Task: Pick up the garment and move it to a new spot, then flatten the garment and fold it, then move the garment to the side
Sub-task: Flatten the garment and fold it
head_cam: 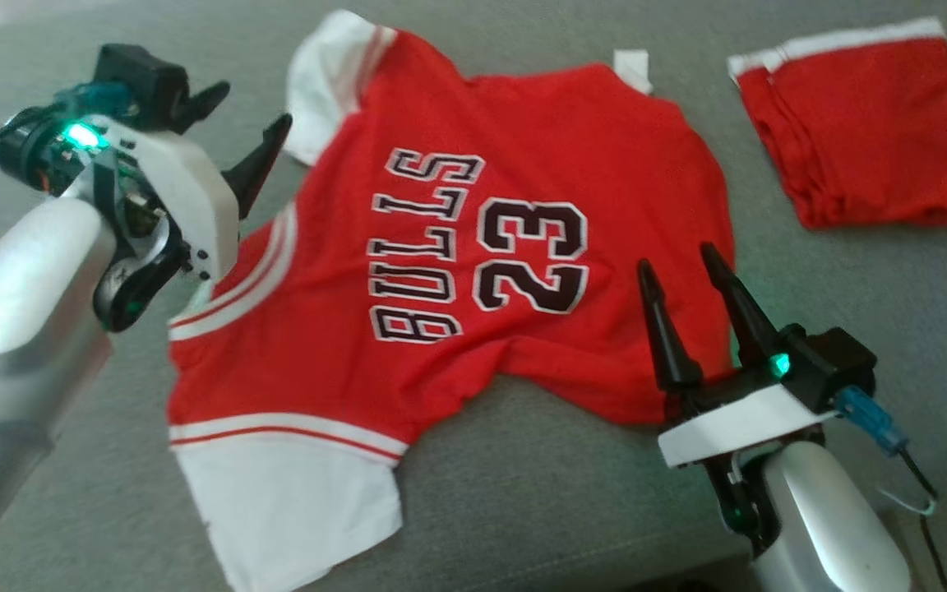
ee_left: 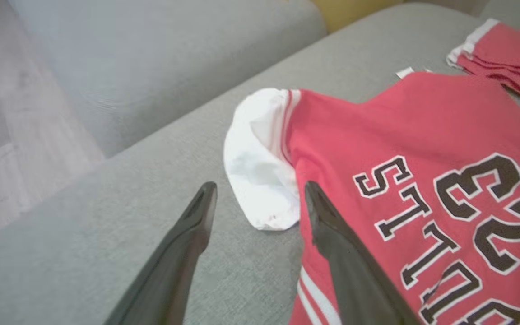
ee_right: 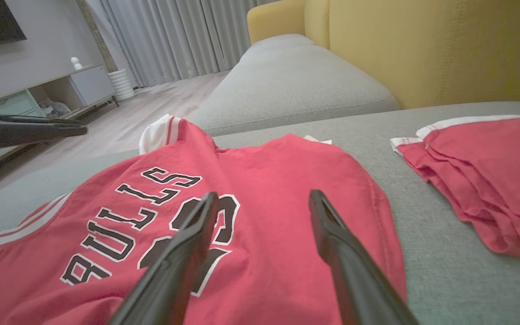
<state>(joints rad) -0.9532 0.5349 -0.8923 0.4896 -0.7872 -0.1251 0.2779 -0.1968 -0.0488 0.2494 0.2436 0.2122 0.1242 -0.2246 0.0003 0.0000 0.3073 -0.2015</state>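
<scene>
The garment (head_cam: 441, 263), a red jersey with white sleeves and "BULLS 23" in black, lies spread on the grey sofa seat (head_cam: 523, 493); it shows too as the jersey (ee_left: 422, 180) and the jersey (ee_right: 264, 216). My left gripper (head_cam: 247, 123) is open above the seat just left of the jersey's upper sleeve (ee_left: 260, 167), holding nothing. My right gripper (head_cam: 679, 263) is open over the jersey's right hem, nothing between its fingers. In the right wrist view, the left gripper's fingers (ee_right: 39, 128) show at the far left.
Folded red shorts (head_cam: 868, 123) with a white band lie at the upper right of the seat. A yellow sofa back (ee_right: 422, 45) rises behind. A second grey cushion (ee_right: 296, 85) and wooden floor (ee_right: 169, 99) lie beyond the seat's left edge.
</scene>
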